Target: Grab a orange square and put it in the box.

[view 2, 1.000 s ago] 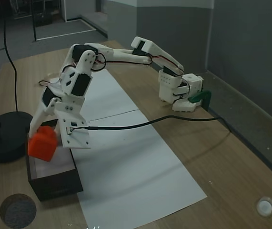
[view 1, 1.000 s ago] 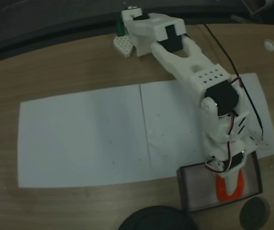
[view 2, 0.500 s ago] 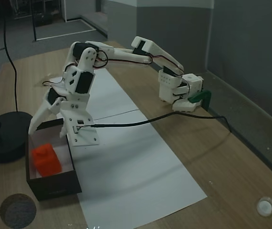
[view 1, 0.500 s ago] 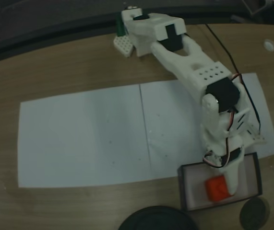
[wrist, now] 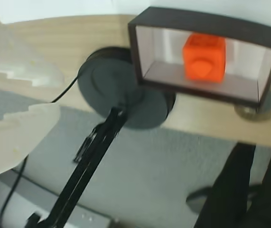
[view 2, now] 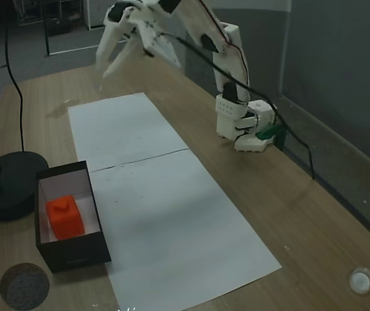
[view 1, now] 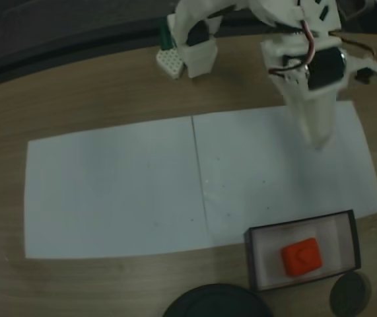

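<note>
The small bright orange-red cube (view 1: 300, 257) sits inside the shallow black-walled box with a white inside (view 1: 257, 261), resting on the box floor near the middle, so the job looks done (nothing seems left but for the arm to go home). In a fixed view the box is at the near right end of the long white paper sheet (view 1: 115, 185), with a round black disc (view 1: 350, 293) just beside its near right corner and a big black round base (view 2: 6, 184) close by on the other side. The white two-finger gripper (view 2: 110, 61) hangs high in the air, far from the box, with its fingers almost closed and nothing between them. In the wrist view the cube (wrist: 203, 57) shows in the box (wrist: 140, 57), a bit blurry. The top of the arm is cut off in a fixed view, and the gripper (view 1: 317, 125) looks smeared there, so its tips are hard to make out.
</note>
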{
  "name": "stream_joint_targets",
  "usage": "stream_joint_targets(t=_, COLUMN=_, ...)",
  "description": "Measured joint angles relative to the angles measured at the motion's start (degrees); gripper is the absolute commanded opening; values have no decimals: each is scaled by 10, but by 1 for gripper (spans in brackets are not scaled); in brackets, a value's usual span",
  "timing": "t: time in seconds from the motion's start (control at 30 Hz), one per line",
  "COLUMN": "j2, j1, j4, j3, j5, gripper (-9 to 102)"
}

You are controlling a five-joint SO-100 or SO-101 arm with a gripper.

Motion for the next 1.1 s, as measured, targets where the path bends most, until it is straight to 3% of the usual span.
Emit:
stream_joint_targets(t=0.17, j2=218, j1=26, j4=0, j3=79, j5=3, gripper=0)
stream_joint_targets(t=0.53, j2=667, j1=108, j4=0, j3=438, j5=8, gripper=0)
stream_joint_targets(t=1.1, j2=969, j1=130, j4=-2, j3=701, j5=8, gripper=0)
